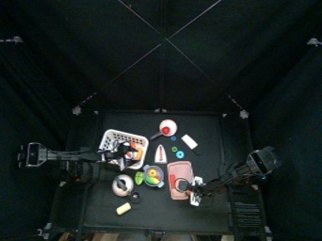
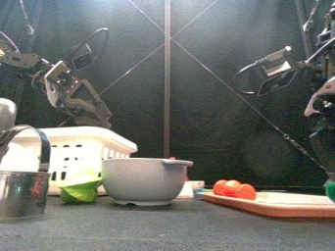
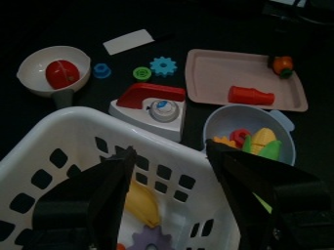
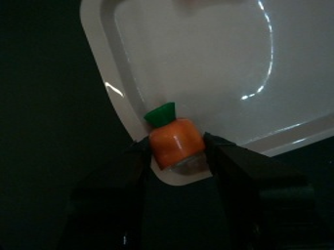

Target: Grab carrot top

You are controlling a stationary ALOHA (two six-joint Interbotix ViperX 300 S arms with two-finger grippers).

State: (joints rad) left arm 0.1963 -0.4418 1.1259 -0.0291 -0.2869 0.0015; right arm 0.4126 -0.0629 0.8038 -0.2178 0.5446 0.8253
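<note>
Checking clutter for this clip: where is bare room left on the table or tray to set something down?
Tray: its middle is bare, between the red piece and the rim; the carrot top sits at its edge between the right tool's jaws. Table: the far right corner beyond the white block is free. Crowded: basket, bowl and cone cluster left of the tray.

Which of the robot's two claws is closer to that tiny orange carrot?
Right. The right gripper straddles the carrot top at the pink tray's edge; the left gripper hovers over the white basket, well away.
</note>
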